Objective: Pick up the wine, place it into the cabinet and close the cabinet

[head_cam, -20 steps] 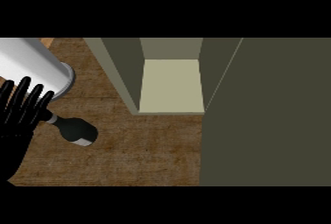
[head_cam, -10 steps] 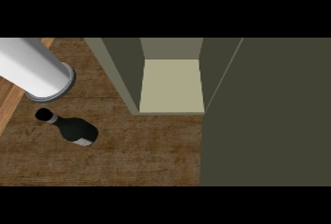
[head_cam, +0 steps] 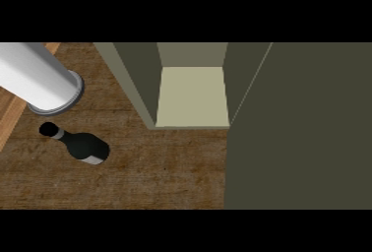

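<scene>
The open cabinet (head_cam: 193,96) filled the frame's upper middle, a grey forearm (head_cam: 36,74) entered from the upper left with no hand or fingers in view, and the wine (head_cam: 81,143) stood just below it on the tabletop (head_cam: 160,172), lower left, showing no legible label.

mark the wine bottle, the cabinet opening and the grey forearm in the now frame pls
dark glass wine bottle (head_cam: 85,145): head view, on its body.
olive-green open cabinet (head_cam: 193,96): head view, on its pale inner shelf floor.
grey cylindrical forearm (head_cam: 33,74): head view, on its side, above the cuff end.
</scene>
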`<state>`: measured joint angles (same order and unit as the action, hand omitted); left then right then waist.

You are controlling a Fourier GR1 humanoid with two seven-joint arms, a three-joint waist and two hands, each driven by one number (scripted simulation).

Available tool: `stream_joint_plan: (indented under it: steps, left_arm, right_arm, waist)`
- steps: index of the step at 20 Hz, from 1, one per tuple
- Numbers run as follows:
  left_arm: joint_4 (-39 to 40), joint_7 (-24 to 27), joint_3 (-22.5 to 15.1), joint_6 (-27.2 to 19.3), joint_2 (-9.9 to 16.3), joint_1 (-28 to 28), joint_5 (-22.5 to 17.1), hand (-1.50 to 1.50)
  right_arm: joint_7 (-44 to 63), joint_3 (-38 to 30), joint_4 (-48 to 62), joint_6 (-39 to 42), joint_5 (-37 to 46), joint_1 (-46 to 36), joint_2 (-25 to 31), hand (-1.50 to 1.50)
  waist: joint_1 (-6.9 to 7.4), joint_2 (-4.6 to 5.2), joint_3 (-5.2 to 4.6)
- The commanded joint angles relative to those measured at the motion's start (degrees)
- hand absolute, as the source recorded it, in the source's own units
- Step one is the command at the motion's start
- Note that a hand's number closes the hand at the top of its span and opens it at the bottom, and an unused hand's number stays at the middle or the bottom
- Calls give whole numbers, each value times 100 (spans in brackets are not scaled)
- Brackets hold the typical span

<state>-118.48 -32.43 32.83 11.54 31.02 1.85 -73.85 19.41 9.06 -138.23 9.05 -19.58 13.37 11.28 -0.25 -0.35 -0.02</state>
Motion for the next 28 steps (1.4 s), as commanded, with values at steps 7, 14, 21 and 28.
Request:
stream_joint_plan:
  steps: [7,14,21,28]
  left_arm:
    - [76,-305,719,-58,155,227,-468,-150]
    - [132,-312,935,189,-4,297,-562,-150]
    - [803,37,539,99,68,-167,549,-150]
    - [1232,518,-60,796,-537,-88,1579,-150]
  right_arm:
    - [445,44,-1733,-97,-360,817,176,-150]
    - [700,-198,-1626,-335,-606,375,205,-150]
    - [382,-184,-1321,-225,-562,425,115,-150]
    - [271,-126,-1266,-124,-588,512,62,-150]
  waist:
    - [-84,-19,1]
    - [-27,-6,-4]
    - [-119,27,2]
    - [-146,28,-1]
